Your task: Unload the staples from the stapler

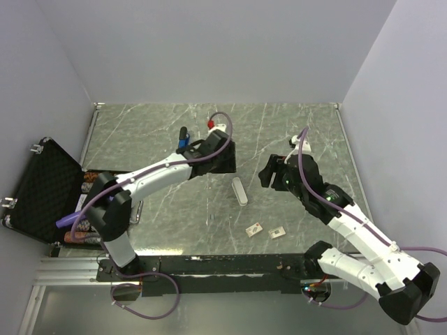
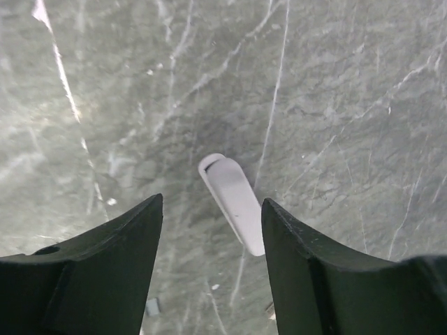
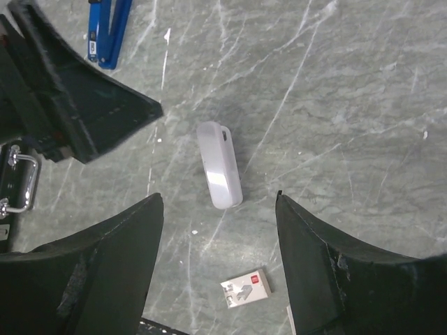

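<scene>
The blue stapler (image 1: 183,142) lies on the table at the back, just left of my left gripper (image 1: 228,166). In the right wrist view the stapler (image 3: 106,31) shows at the top left as two blue arms spread in a narrow V. I cannot make out the staples in any view. My left gripper (image 2: 213,202) is open and empty, hovering above a white oblong bar (image 2: 234,202). My right gripper (image 3: 218,197) is open and empty, held above the table near the same bar (image 3: 218,165). The left gripper's black body (image 3: 77,105) is between the stapler and the bar.
The white bar (image 1: 240,190) lies mid-table. Two small whitish cards (image 1: 255,228) (image 1: 277,232) with red marks lie nearer the front; one shows in the right wrist view (image 3: 246,286). An open black case (image 1: 42,192) stands at the left edge. A small red item (image 1: 211,123) is part of my left arm.
</scene>
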`<act>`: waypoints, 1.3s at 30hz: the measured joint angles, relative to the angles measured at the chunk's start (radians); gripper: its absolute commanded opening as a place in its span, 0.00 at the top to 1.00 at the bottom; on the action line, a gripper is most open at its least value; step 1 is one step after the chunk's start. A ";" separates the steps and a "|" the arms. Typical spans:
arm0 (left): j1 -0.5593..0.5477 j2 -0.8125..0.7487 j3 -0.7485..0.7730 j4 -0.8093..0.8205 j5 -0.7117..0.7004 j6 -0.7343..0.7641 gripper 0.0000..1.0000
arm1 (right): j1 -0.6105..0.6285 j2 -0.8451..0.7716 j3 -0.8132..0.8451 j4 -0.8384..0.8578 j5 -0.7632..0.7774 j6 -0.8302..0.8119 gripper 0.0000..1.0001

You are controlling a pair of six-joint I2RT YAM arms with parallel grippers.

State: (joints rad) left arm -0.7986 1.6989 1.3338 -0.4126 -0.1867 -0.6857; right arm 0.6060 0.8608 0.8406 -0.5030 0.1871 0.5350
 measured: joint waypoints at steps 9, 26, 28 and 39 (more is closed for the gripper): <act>-0.074 0.111 0.056 -0.060 -0.027 -0.124 0.01 | 0.000 -0.001 -0.028 -0.009 -0.001 0.007 0.27; -0.110 0.238 0.161 -0.117 -0.053 -0.183 0.01 | 0.000 -0.002 -0.059 -0.007 -0.028 0.008 0.27; -0.110 0.254 0.161 -0.126 -0.060 -0.193 0.01 | 0.000 -0.002 -0.062 -0.007 -0.032 0.009 0.27; -0.110 0.318 0.173 -0.138 -0.073 -0.222 0.13 | 0.000 -0.010 -0.063 -0.006 -0.048 0.011 0.27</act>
State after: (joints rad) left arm -0.9085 2.0171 1.5070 -0.5510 -0.2600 -0.9081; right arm 0.6060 0.8513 0.7773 -0.5091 0.1394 0.5457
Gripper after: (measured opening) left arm 0.906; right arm 0.731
